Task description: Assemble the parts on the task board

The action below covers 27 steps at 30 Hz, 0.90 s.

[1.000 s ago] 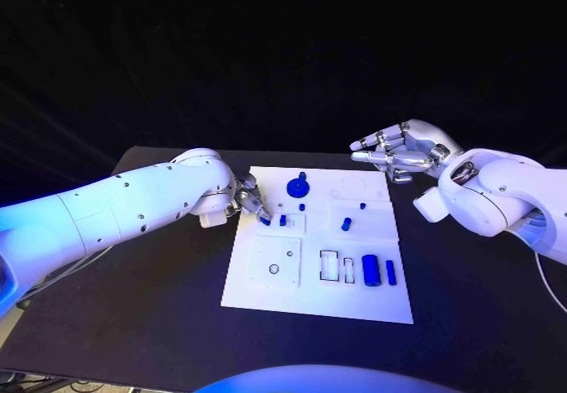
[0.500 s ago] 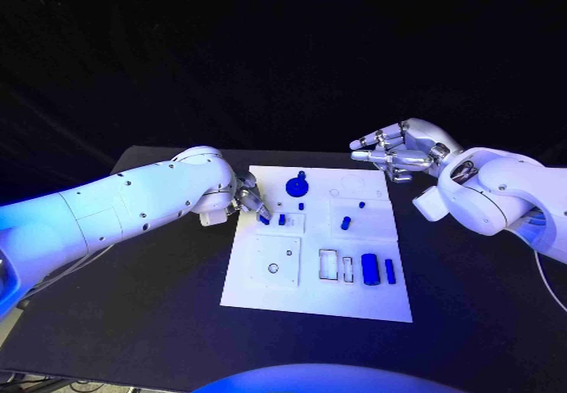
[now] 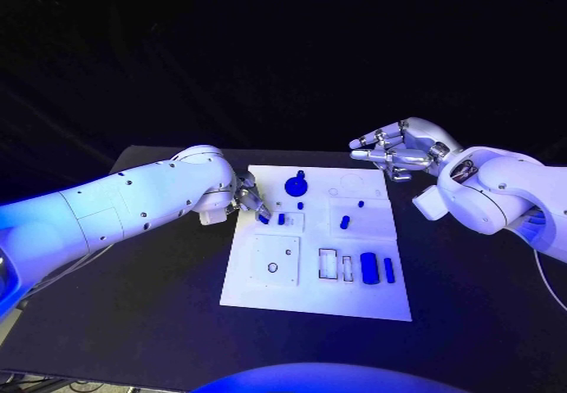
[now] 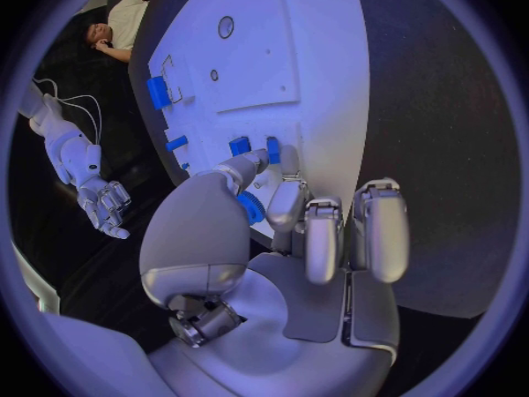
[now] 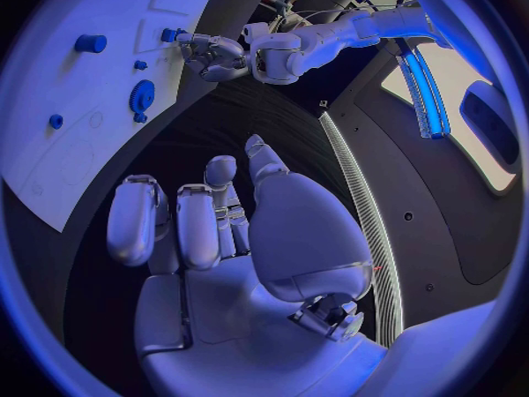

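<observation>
The white task board (image 3: 310,285) lies in the middle of the table. My left hand (image 3: 247,199) hovers at the board's left edge and pinches a small blue part (image 4: 250,208) between thumb and finger, just above a square recess where another small blue part (image 3: 281,219) stands. A blue round disc (image 3: 294,187) sits near the board's far edge, with small blue pegs (image 3: 344,222) around the middle. A blue cylinder (image 3: 369,268) and a thin blue bar (image 3: 389,270) lie at the right. My right hand (image 3: 401,148) hangs raised beyond the board's far right corner, fingers loosely apart and holding nothing.
Empty slots and a round hole (image 3: 273,268) mark the board's near half. Bare black table (image 3: 142,319) surrounds the board. In the right wrist view the board (image 5: 78,132) and my left hand (image 5: 215,55) lie ahead of my right hand's fingers (image 5: 198,225).
</observation>
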### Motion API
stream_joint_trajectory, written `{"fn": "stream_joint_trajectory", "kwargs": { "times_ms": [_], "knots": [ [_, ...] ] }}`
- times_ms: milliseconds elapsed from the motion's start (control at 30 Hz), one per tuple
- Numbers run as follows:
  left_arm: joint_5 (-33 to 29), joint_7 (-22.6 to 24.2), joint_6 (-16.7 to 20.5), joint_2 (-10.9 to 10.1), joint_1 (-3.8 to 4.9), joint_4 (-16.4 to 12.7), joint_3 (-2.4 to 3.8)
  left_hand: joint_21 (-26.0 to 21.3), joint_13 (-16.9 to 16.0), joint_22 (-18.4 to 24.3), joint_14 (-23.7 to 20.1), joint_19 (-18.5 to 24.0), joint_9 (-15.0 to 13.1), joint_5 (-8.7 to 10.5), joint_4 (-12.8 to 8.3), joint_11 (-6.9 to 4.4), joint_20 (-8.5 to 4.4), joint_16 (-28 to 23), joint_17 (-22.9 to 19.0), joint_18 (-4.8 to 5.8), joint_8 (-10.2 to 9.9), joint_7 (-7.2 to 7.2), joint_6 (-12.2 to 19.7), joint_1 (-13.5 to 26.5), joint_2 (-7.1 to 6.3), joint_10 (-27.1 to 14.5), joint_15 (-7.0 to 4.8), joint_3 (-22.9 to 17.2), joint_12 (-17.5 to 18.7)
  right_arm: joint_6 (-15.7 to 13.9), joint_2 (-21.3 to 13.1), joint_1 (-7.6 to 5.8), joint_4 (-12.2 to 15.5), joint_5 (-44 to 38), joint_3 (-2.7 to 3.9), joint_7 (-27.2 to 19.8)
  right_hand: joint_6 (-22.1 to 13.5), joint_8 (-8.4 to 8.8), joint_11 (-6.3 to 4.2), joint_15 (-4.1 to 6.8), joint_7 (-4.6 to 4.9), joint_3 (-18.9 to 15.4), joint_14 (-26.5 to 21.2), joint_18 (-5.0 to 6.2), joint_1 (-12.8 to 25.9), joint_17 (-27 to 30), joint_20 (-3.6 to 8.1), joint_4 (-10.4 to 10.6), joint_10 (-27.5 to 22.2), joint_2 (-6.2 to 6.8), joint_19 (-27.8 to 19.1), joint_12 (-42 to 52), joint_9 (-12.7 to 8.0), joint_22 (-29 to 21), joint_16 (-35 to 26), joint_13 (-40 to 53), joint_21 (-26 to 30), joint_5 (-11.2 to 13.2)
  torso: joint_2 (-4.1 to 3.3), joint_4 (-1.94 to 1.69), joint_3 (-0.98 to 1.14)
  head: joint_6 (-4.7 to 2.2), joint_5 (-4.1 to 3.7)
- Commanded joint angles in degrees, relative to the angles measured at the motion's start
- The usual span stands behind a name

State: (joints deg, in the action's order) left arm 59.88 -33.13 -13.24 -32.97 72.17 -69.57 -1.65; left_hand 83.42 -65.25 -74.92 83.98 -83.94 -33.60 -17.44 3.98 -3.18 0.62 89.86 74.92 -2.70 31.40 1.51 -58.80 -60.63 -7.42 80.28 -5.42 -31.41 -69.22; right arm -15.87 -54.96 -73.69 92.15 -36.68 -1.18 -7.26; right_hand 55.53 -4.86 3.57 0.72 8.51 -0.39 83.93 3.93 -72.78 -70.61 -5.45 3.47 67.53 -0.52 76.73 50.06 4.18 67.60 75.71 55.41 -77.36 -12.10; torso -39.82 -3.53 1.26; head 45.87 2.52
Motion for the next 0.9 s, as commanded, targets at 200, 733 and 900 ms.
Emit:
{"fn": "stream_joint_trajectory", "kwargs": {
  "times_ms": [200, 733, 900],
  "knots": [
    [0.5, -1.8, -2.9, 0.4, -0.69, 0.0, -0.47, 0.4, -0.2, -10.9, 6.0, -3.6, 0.4, -0.05, 1.0, 0.10, -0.30, 0.1, 15.1, 1.04, -0.6, -0.79, -1.5, 1.6, 0.17, 0.5, -0.54, 1.4, -0.3, 0.6, 0.1, 0.02, 0.1, -0.3, 0.00, -0.6, 0.0, 0.10, 0.05, 0.01, 0.11, -0.4, 1.6, 1.03, -0.1, -0.1, -0.02, 0.1, -0.4, -0.43, -0.2, 0.1, 0.0, 0.0, -0.1, 0.1, 0.2, -0.2, -0.01, -0.02, 0.00, 0.15, -0.12],
    [0.7, -1.8, -2.4, 0.8, -0.67, -0.1, -0.36, 0.5, -0.4, -10.9, 6.0, -3.6, 0.5, -0.06, 1.5, 0.08, -0.31, 0.1, 15.1, 1.05, -0.7, -0.82, -1.7, 2.2, 0.26, 0.5, -0.56, 1.9, -0.3, 0.8, 0.2, 0.02, 0.0, -0.3, 0.00, -0.6, 0.0, 0.10, 0.05, 0.01, 0.11, -0.4, 1.6, 1.03, -0.1, -0.1, -0.02, 0.1, -0.4, -0.43, -0.2, 0.1, 0.0, 0.0, -0.1, 0.1, 0.2, -0.2, 0.01, 0.00, -0.01, 0.21, -0.17],
    [0.8, -2.0, -2.8, 0.8, -0.66, -0.1, -0.33, 0.5, -0.4, -10.9, 6.0, -3.6, 0.5, -0.07, 1.5, 0.08, -0.31, 0.1, 15.1, 1.06, -0.7, -0.83, -1.7, 2.2, 0.31, 0.6, -0.56, 2.0, -0.4, 0.8, 0.2, 0.02, 0.0, -0.3, 0.00, -0.6, 0.0, 0.10, 0.05, 0.01, 0.11, -0.4, 1.6, 1.03, -0.1, -0.1, -0.02, 0.1, -0.4, -0.43, -0.2, 0.1, 0.0, 0.0, -0.1, 0.1, 0.2, -0.2, -0.01, 0.00, -0.01, 0.24, -0.23]
  ]
}}
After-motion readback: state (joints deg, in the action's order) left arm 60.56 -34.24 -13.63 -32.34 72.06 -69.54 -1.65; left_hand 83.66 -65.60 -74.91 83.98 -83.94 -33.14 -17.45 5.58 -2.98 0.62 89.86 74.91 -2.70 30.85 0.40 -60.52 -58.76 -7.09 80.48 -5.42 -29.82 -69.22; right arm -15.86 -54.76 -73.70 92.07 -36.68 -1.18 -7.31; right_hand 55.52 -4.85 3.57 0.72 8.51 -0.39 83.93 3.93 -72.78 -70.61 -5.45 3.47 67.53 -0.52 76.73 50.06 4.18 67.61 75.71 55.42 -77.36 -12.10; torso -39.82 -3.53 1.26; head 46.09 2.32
